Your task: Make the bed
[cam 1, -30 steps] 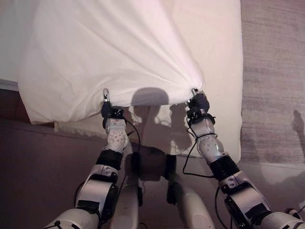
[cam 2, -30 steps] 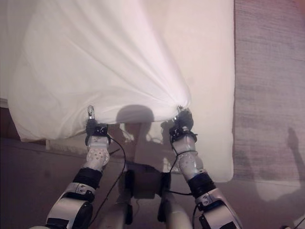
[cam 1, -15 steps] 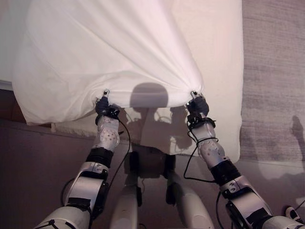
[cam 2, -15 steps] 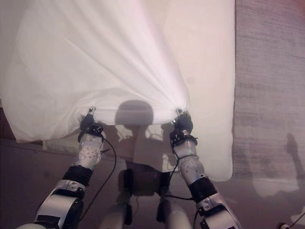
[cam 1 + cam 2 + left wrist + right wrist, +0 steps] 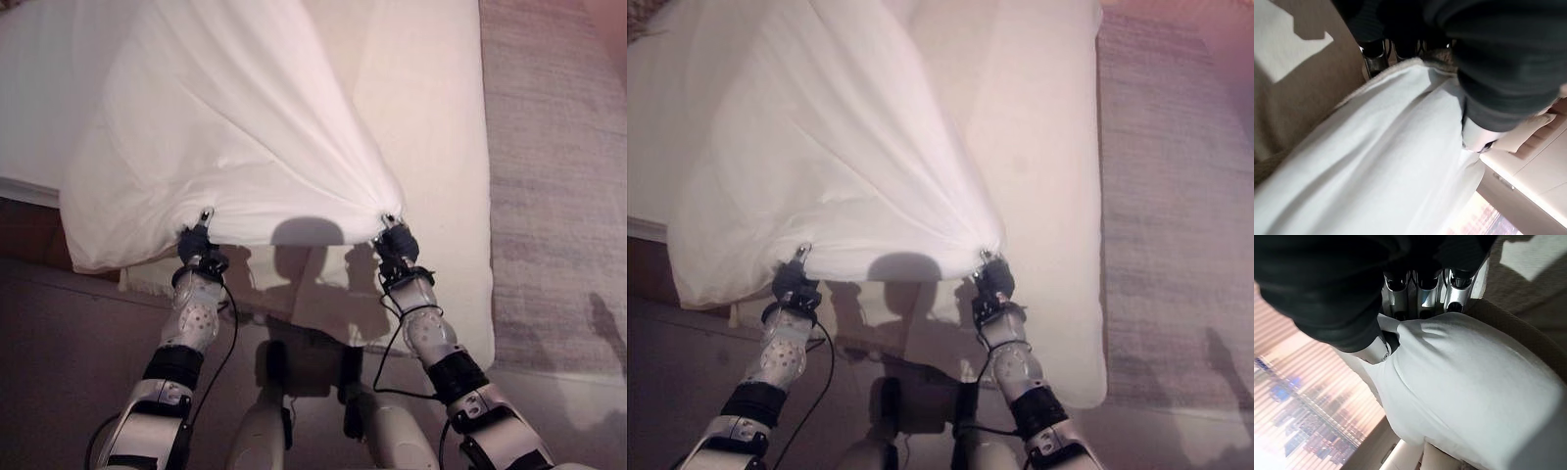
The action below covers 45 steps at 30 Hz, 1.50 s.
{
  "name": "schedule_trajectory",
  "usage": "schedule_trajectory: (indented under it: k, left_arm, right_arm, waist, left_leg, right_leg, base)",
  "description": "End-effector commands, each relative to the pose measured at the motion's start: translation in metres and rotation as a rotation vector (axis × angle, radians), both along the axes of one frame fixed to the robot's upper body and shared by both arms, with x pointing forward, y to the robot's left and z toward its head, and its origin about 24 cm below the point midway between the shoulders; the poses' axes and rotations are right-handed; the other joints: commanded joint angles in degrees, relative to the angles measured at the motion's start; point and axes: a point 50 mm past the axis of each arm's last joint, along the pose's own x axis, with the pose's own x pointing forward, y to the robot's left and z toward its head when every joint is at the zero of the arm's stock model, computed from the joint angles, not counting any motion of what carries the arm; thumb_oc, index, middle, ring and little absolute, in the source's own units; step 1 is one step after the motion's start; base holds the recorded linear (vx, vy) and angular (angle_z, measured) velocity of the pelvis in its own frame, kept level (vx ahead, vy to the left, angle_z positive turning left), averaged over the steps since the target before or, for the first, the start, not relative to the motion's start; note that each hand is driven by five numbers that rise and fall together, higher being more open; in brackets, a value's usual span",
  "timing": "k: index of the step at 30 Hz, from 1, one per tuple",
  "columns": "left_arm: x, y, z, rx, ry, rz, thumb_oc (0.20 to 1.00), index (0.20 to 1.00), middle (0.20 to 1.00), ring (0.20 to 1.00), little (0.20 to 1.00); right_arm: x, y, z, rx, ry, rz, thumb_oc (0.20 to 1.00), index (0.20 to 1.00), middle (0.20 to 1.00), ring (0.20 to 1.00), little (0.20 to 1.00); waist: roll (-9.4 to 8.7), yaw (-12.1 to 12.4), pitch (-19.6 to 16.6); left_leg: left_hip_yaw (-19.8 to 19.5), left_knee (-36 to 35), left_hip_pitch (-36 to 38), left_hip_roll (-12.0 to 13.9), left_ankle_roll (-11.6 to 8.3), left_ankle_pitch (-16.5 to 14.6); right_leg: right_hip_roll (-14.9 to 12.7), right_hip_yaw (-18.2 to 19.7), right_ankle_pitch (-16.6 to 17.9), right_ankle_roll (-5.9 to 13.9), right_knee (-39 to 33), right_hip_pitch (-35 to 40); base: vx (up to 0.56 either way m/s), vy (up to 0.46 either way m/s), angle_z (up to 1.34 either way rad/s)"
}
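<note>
A white sheet [image 5: 225, 127] is held stretched out over the bed's cream cover [image 5: 431, 117].

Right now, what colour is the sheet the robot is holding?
White and plain, with no pattern; the sheet shows best in the left eye view.

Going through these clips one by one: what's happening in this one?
The robot is making a bed. Its left hand and right hand each grip the near edge of a white sheet, fingers curled round the cloth. The sheet is lifted and stretched between them, fanning out over the mattress, with folds gathering at the right hand. A grey rug lies beside the bed.
</note>
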Motion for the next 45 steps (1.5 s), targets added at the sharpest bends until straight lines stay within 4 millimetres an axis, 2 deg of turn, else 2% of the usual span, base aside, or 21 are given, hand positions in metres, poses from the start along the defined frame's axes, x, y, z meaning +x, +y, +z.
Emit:
schedule_trajectory:
  k: [1, 5, 6, 12, 13, 14, 18, 19, 23, 24, 25, 26, 27, 31, 34, 37, 39, 40, 42, 43, 45]
  left_arm:
    - [-0.019, 0.053, 0.005, 0.024, -0.062, 0.209, 0.2, 0.2, 0.2, 0.2, 0.2]
    - [-0.027, 0.045, -0.004, 0.018, -0.053, 0.189, 0.2, 0.2, 0.2, 0.2, 0.2]
    - [-0.032, 0.048, -0.007, 0.02, -0.053, 0.199, 0.2, 0.2, 0.2, 0.2, 0.2]
    - [-0.038, 0.048, -0.006, 0.014, -0.084, 0.21, 0.2, 0.2, 0.2, 0.2, 0.2]
    - [-0.038, 0.046, -0.001, 0.029, -0.109, 0.199, 0.2, 0.2, 0.2, 0.2, 0.2]
    - [-0.038, 0.046, -0.001, 0.029, -0.11, 0.199, 0.2, 0.2, 0.2, 0.2, 0.2]
    - [-0.033, 0.029, 0.004, 0.041, -0.149, 0.136, 0.2, 0.2, 0.2, 0.2, 0.2]
    - [-0.032, 0.026, 0.002, 0.052, -0.138, 0.12, 0.2, 0.2, 0.2, 0.2, 0.2]
    - [-0.037, 0.029, -0.011, 0.035, -0.08, 0.154, 0.2, 0.2, 0.2, 0.2, 0.2]
    - [-0.041, 0.031, -0.014, 0.031, -0.065, 0.163, 0.2, 0.2, 0.2, 0.2, 0.2]
    - [-0.041, 0.031, -0.014, 0.031, -0.065, 0.162, 0.2, 0.2, 0.2, 0.2, 0.2]
    - [-0.045, 0.033, -0.017, 0.023, -0.056, 0.18, 0.2, 0.2, 0.2, 0.2, 0.2]
    - [-0.046, 0.033, -0.017, 0.024, -0.056, 0.18, 0.2, 0.2, 0.2, 0.2, 0.2]
    - [-0.055, 0.035, -0.028, 0.018, 0.0, 0.21, 0.2, 0.2, 0.2, 0.2, 0.2]
    - [-0.058, 0.029, -0.042, 0.015, 0.061, 0.192, 0.2, 0.2, 0.2, 0.2, 0.2]
    - [-0.06, 0.029, -0.048, 0.033, 0.093, 0.193, 0.2, 0.2, 0.2, 0.2, 0.2]
    - [-0.062, 0.03, -0.05, 0.034, 0.099, 0.206, 0.2, 0.2, 0.2, 0.2, 0.2]
    - [-0.064, 0.032, -0.052, 0.023, 0.113, 0.229, 0.2, 0.2, 0.2, 0.2, 0.2]
    - [-0.065, 0.033, -0.053, 0.027, 0.119, 0.231, 0.2, 0.2, 0.2, 0.2, 0.2]
    - [-0.066, 0.036, -0.055, 0.029, 0.125, 0.243, 0.2, 0.2, 0.2, 0.2, 0.2]
    - [-0.067, 0.037, -0.056, 0.031, 0.132, 0.247, 0.2, 0.2, 0.2, 0.2, 0.2]
  right_arm:
    - [-0.038, -0.094, -0.038, -0.069, 0.104, -0.322, 0.2, 0.2, 0.2, 0.2, 0.2]
    - [-0.043, -0.091, -0.048, -0.078, 0.145, -0.302, 0.2, 0.2, 0.2, 0.2, 0.2]
    - [-0.044, -0.093, -0.052, -0.093, 0.164, -0.291, 0.2, 0.2, 0.2, 0.2, 0.2]
    - [-0.047, -0.095, -0.057, -0.134, 0.191, -0.271, 0.2, 0.2, 0.2, 0.2, 0.2]
    - [-0.045, -0.091, -0.056, -0.126, 0.186, -0.259, 0.2, 0.2, 0.2, 0.2, 0.2]
    - [-0.045, -0.091, -0.056, -0.125, 0.185, -0.259, 0.2, 0.2, 0.2, 0.2, 0.2]
    - [-0.047, -0.085, -0.061, -0.093, 0.2, -0.247, 0.2, 0.2, 0.2, 0.2, 0.2]
    - [-0.046, -0.079, -0.065, -0.094, 0.22, -0.228, 0.2, 0.2, 0.2, 0.2, 0.2]
    - [-0.045, -0.061, -0.075, -0.077, 0.259, -0.177, 0.2, 0.2, 0.2, 0.2, 0.2]
    - [-0.047, -0.051, -0.08, -0.065, 0.277, -0.148, 0.2, 0.2, 0.2, 0.2, 0.2]
    - [-0.047, -0.051, -0.08, -0.065, 0.277, -0.149, 0.2, 0.2, 0.2, 0.2, 0.2]
    - [-0.05, -0.04, -0.088, -0.058, 0.304, -0.108, 0.2, 0.2, 0.2, 0.2, 0.2]
    - [-0.05, -0.039, -0.088, -0.057, 0.304, -0.108, 0.2, 0.2, 0.2, 0.2, 0.2]
    - [-0.058, -0.025, -0.097, -0.044, 0.338, -0.055, 0.2, 0.2, 0.2, 0.2, 0.2]
    - [-0.059, -0.025, -0.098, -0.058, 0.352, -0.055, 0.2, 0.2, 0.2, 0.2, 0.2]
    - [-0.058, -0.023, -0.099, -0.087, 0.353, -0.039, 0.2, 0.2, 0.2, 0.2, 0.2]
    - [-0.057, -0.025, -0.098, -0.117, 0.353, -0.031, 0.2, 0.2, 0.2, 0.2, 0.2]
    - [-0.059, -0.027, -0.101, -0.139, 0.366, -0.024, 0.2, 0.2, 0.2, 0.2, 0.2]
    - [-0.061, -0.028, -0.103, -0.142, 0.374, -0.019, 0.2, 0.2, 0.2, 0.2, 0.2]
    - [-0.064, -0.031, -0.108, -0.155, 0.395, -0.016, 0.2, 0.2, 0.2, 0.2, 0.2]
    - [-0.065, -0.032, -0.109, -0.154, 0.4, -0.02, 0.2, 0.2, 0.2, 0.2, 0.2]
  waist:
    - [1.89, -0.72, -6.46]
    - [2.17, -1.32, -8.84]
    - [2.43, -1.35, -10.52]
    - [3.59, -0.75, -13.1]
    - [3.17, 0.04, -13.04]
    - [3.03, -0.05, -13.18]
    - [0.24, -0.24, -13.72]
    - [0.31, 0.36, -13.84]
    - [2.86, 2.19, -13.81]
    - [2.68, 3.14, -14.51]
    - [2.61, 3.18, -14.17]
    - [1.19, 4.66, -14.96]
    - [1.35, 4.74, -14.74]
    - [-2.1, 7.84, -17.4]
    - [-1.26, 9.21, -18.24]
    - [-0.28, 9.87, -17.04]
    - [0.53, 10.5, -15.66]
    - [0.21, 9.13, -15.0]
    - [0.12, 8.48, -15.08]
    - [-0.53, 7.13, -15.61]
    - [-0.49, 6.68, -15.84]
  left_leg:
    - [-1.07, 2.44, -1.12, -1.26, -2.67, -3.03]
    - [-2.39, 5.73, 0.59, 2.08, -3.01, -6.11]
    - [-3.16, 5.26, 1.47, 5.85, -3.71, -5.23]
    - [-5.19, 4.62, 1.09, 12.92, -7.2, -2.13]
    - [-8.22, 9.24, 0.48, 10.74, -7.95, -6.39]
    - [-8.31, 9.44, 0.06, 10.49, -7.85, -6.29]
    - [-5.43, 18.36, -3.69, 3.0, -5.15, -14.71]
    - [-4.14, 18.25, -3.84, 2.61, -4.08, -15.08]
    - [-0.91, 12.3, -1.55, -0.08, -0.85, -10.93]
    - [0.29, 8.93, 0.5, -1.74, 0.28, -10.39]
    - [0.72, 8.71, 0.34, -1.85, 0.55, -9.26]
    - [2.67, 6.3, 2.11, -3.77, 0.58, -9.02]
    - [3.16, 6.21, 1.76, -3.54, 0.84, -7.84]
    - [7.97, 5.08, -0.08, -6.89, 0.61, -5.19]
    - [11.19, 7.64, -5.96, -7.03, -2.16, -1.28]
    - [10.16, 11.07, -9.31, -5.87, -4.48, 0.25]
    - [4.73, 14.68, -11.18, -6.37, -5.12, 0.48]
    - [2.86, 18.31, -10.89, -4.09, -3.51, -2.94]
    - [2.4, 18.51, -9.24, -3.17, -2.55, -4.91]
    - [-0.83, 19.51, -6.4, 0.63, -1.71, -7.64]
    - [-2.73, 18.78, -4.62, 2.65, -1.58, -7.85]
  right_leg:
    - [-1.21, -0.13, -2.68, 1.84, 6.45, -3.19]
    - [-4.47, -1.44, -1.68, 2.72, 5.45, -2.12]
    - [-6.12, -0.24, -1.07, 3.33, 4.81, -2.07]
    - [-11.42, 2.06, 1.34, 6.24, 3.92, -1.13]
    - [-13.59, 3.85, 6.31, 7.63, 0.91, -0.73]
    - [-13.78, 3.79, 6.65, 7.7, 0.61, -0.85]
    - [-20.83, 4.75, 16.89, 9.09, -5.71, 0.35]
    - [-21.0, 3.01, 14.67, 8.42, -4.55, -0.16]
    - [-16.45, -3.4, 4.06, 4.05, 12.6, -0.42]
    - [-11.2, -6.89, -1.33, 4.13, 19.08, 0.97]
    - [-11.5, -7.45, -0.78, 3.37, 19.16, 0.74]
    - [-6.21, -10.18, -5.55, 4.44, 21.5, 4.25]
    - [-6.13, -10.92, -4.66, 3.66, 21.11, 4.12]
    - [3.18, -8.16, -6.53, 4.69, 15.35, 10.76]
    - [8.4, -2.34, -12.33, -1.79, 1.72, 14.76]
    - [8.75, -1.39, -10.96, -2.57, -0.75, 14.71]
    - [7.47, -0.87, -9.54, -2.39, -1.67, 14.38]
    - [4.1, -2.42, -7.21, -1.02, -2.77, 13.23]
    - [3.06, -3.02, -6.47, -0.38, -2.91, 12.79]
    - [-0.08, -3.56, -5.24, 0.54, -3.43, 11.75]
    - [-1.0, -3.64, -5.02, 0.91, -3.59, 11.6]
  base:
    - [-0.11, -0.01, 0.58]
    - [-0.05, 0.154, 0.42]
    - [0.03, 0.262, 0.27]
    - [0.01, 0.436, 0.12]
    - [-0.06, 0.509, -0.35]
    - [-0.06, 0.554, -0.55]
    - [-0.09, 0.623, -0.26]
    - [-0.1, 0.668, -0.17]
    - [-0.14, 0.705, -0.31]
    - [-0.09, 0.526, -0.17]
    - [-0.04, 0.546, -0.41]
    - [-0.13, 0.234, -0.66]
    - [-0.16, 0.359, -0.8]
    - [-0.15, 0.119, -0.63]
    - [-0.26, 0.071, -0.43]
    - [-0.26, 0.094, -0.07]
    - [-0.23, 0.198, -0.15]
    - [-0.23, 0.222, -0.11]
    - [-0.13, 0.243, -0.02]
    - [-0.09, 0.252, 0.0]
    - [-0.02, 0.238, 0.09]
